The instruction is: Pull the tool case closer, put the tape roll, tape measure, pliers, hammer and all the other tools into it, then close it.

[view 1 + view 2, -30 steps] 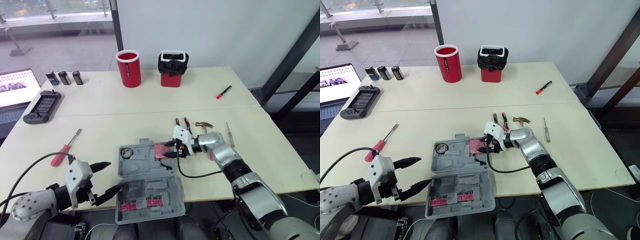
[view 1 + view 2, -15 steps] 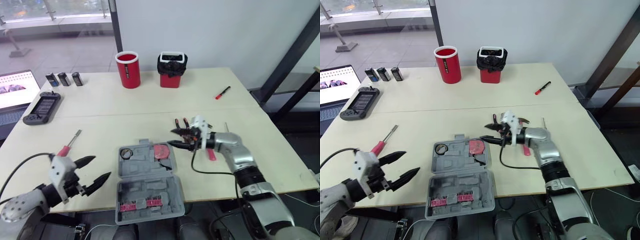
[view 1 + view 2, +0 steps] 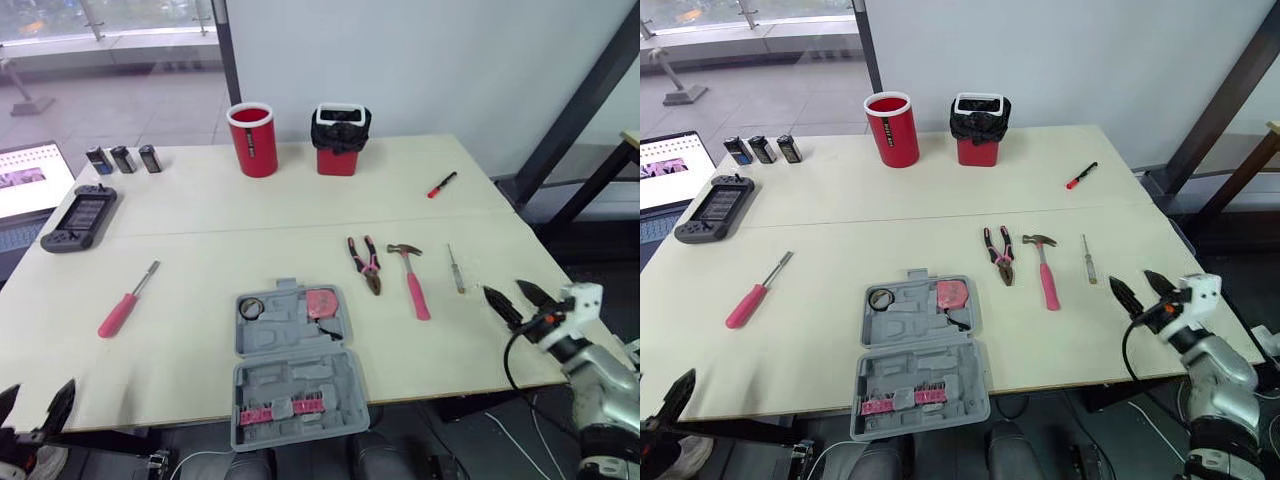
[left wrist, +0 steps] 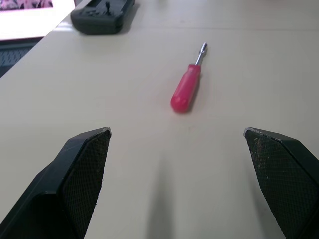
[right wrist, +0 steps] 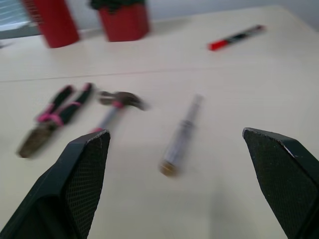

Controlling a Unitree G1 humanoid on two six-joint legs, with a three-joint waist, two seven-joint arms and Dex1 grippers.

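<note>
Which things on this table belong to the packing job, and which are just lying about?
Job: tool case, tape roll and tape measure (already in it), pliers, hammer, pink screwdriver, small screwdriver.
Lying about: red cup, lined bin, marker, batteries, handheld console, laptop.

The left gripper point(image 4: 177, 133) hovers low over the cream table point(image 4: 279, 64), its black fingers point(image 4: 84, 164) spread wide. Ahead lies a red-handled screwdriver point(image 4: 186, 92), with a dark handheld console point(image 4: 102, 11) well beyond it
</note>
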